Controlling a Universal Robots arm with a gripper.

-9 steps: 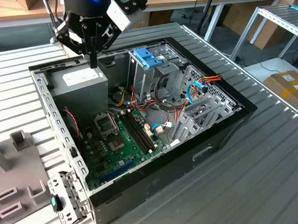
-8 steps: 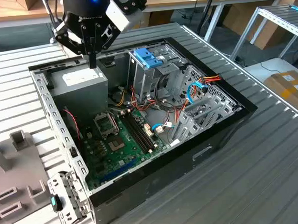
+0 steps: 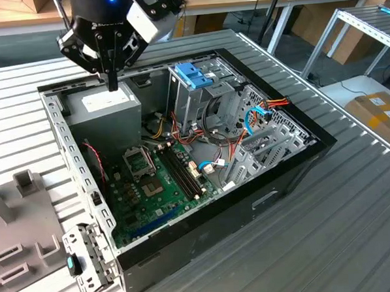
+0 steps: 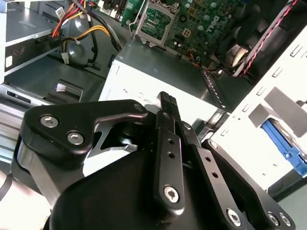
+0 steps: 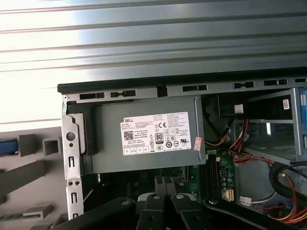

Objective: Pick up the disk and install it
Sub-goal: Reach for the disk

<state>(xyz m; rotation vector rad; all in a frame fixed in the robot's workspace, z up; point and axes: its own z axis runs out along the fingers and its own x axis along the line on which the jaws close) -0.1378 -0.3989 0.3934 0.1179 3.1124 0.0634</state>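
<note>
Black gripper (image 3: 112, 81): we see it pointing straight down over the grey power supply (image 3: 108, 108), in the open case (image 3: 276, 194), on the exterior view's left.
Contact: tip very close to the supply's top; we cannot tell whether it touches.
Jaws: pressed together, nothing between them.
Disk (image 4: 285, 143): in the second wrist view we see its blue edge beyond the case's white wall, apart from the gripper.

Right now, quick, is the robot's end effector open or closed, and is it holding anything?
End effector: closed, holding nothing, over the grey rectangular metal power supply box.
</note>
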